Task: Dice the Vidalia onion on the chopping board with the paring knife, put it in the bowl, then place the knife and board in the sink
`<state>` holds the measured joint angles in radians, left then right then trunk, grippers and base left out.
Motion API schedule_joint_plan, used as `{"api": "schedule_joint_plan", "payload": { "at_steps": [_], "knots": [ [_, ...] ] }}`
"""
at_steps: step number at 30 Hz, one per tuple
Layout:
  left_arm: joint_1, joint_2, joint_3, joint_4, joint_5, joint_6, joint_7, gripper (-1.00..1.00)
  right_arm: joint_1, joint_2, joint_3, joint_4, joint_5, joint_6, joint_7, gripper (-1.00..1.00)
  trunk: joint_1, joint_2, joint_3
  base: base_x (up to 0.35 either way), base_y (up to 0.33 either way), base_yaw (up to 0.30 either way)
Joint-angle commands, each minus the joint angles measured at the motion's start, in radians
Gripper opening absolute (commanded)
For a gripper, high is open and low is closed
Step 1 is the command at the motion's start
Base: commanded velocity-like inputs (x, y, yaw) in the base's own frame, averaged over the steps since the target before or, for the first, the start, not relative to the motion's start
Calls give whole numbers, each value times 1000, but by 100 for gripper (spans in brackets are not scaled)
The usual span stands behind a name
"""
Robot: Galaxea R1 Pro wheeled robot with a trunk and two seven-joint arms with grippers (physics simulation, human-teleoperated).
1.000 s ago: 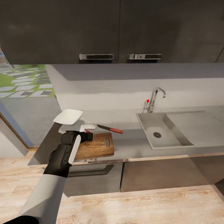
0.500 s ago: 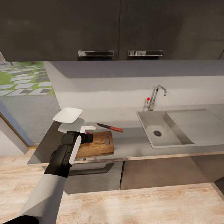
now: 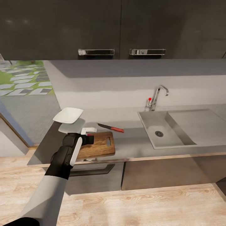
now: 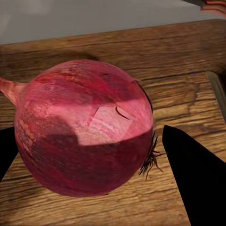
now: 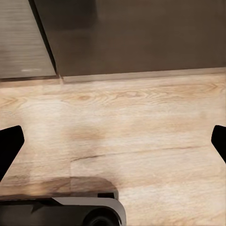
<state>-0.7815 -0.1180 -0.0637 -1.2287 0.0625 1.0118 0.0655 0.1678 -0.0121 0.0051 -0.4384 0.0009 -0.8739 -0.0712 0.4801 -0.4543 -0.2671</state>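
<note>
A dark-red onion (image 4: 84, 127) sits between the fingers of my left gripper (image 4: 89, 150), which is open around it, just over the dark-brown chopping board (image 4: 179, 61). In the head view the left gripper (image 3: 88, 138) hangs over the board's (image 3: 100, 146) left end, where a bit of the onion (image 3: 90, 135) shows. The red-handled paring knife (image 3: 110, 128) lies on the countertop (image 3: 131, 141) behind the board. The white bowl (image 3: 68, 115) stands at the back left. The sink (image 3: 147, 125) with its chrome faucet (image 3: 158, 95) is to the right. My right gripper (image 5: 113, 146) is open above the floor.
A small white part of my left gripper shows between the bowl and the board. Dark wall cabinets (image 3: 119, 28) hang above the counter. The drainboard (image 3: 197, 121) runs right of the basin. Light wood floor (image 3: 141, 204) lies in front of the cabinet fronts (image 5: 141, 37).
The whole head view has shifted a little, so the camera moved. My left gripper stays over the board's left end with the onion between its fingers.
</note>
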Motion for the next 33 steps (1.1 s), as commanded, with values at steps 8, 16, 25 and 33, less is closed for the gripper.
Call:
{"api": "schedule_joint_plan", "payload": {
  "at_steps": [8, 16, 25, 33],
  "knots": [
    [-1, 0, 0, 6, 7, 4, 6, -100, 1, 0, 1, -2, 1, 0, -4, 100, 1, -2, -2, 0, 0, 0],
    [-1, 0, 0, 32, 5, 2, 6, -100, 0, 0, 1, -2, 1, 0, -4, 100, 1, -2, -2, 0, 0, 0],
    [-1, 0, 1, 49, 5, 1, 6, -100, 1, 0, 1, -2, 1, 0, -4, 100, 1, -2, -2, 0, 0, 0],
    [-1, 0, 1, 51, 4, 1, 7, -100, 1, 0, 1, -2, 1, 0, -4, 100, 1, -2, -2, 0, 0, 0]
  ]
}}
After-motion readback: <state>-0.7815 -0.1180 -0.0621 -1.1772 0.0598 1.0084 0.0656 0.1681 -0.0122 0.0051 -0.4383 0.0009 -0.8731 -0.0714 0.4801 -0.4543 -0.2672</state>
